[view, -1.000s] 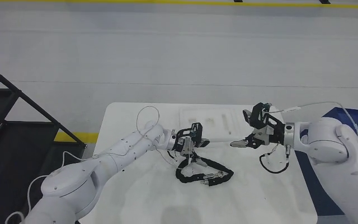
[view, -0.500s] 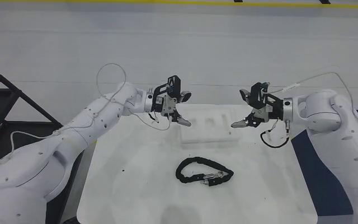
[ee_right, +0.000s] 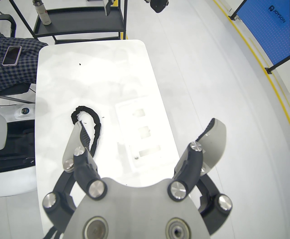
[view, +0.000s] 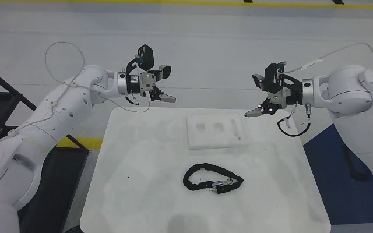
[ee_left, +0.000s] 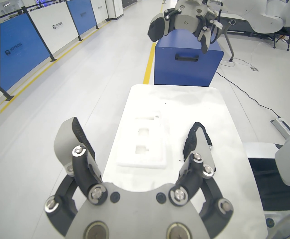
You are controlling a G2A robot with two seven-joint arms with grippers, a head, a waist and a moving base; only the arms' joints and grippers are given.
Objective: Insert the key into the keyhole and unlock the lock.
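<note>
A black cable lock (view: 205,173) lies curled near the middle of the white table (view: 140,192), its metal end pieces (view: 224,186) toward the front right; a separate key cannot be made out. My left gripper (view: 166,85) hangs open and empty beyond the table's far left corner. My right gripper (view: 254,96) is open and empty too, raised over the far right edge. In the left wrist view the open gripper (ee_left: 137,125) has the lock (ee_left: 189,138) partly behind one finger. Past the open gripper (ee_right: 145,123) in the right wrist view, the lock (ee_right: 90,113) lies on the table.
A white foam tray (view: 217,129) with shallow recesses lies at the table's back centre. A blue cabinet (ee_left: 185,68) stands off the right side. On the left stands a black cart (ee_right: 79,20) with a bottle (ee_right: 43,12), and a phone (ee_right: 11,55) lies on checked cloth.
The left arm rose from right above the lock and swung back-left past the table's far edge. The right arm lifted and drew back a little. The lock stayed on the table.
</note>
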